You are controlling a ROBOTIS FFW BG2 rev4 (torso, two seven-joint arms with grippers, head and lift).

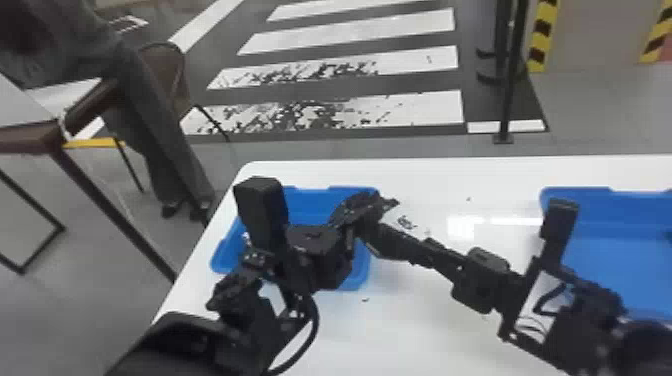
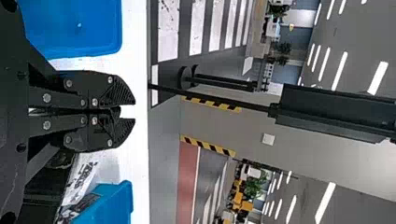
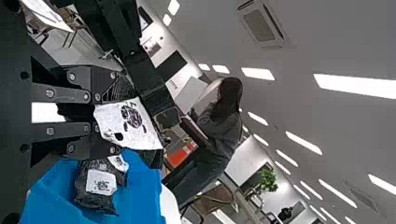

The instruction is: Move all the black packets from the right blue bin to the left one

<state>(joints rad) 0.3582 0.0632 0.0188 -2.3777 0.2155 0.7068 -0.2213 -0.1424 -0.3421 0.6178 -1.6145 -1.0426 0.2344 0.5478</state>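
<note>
Right tool [image 1: 381, 236] pinching a black packet [image 3: 125, 122], white label out. Left tool [image 1: 391, 202] near it, fingers pressed nearly together. Another packet [image 3: 98, 193] below, inside a blue bin [image 3: 145, 193]. White table [image 1: 430, 175], left bin [image 1: 312, 202], right bin [image 1: 615, 255]; striped floor [image 1: 360, 30] beyond.

Looks bright and evenly lit from above, with strips of ceiling lights [image 3: 355, 86] glaring white in both wrist views. Reflects off the glossy counter [image 1: 450, 180] as a pale streak beside the right blue bin [image 1: 625, 200]. Leaves a faint bluish tinge beside the left blue bin [image 1: 361, 277].
</note>
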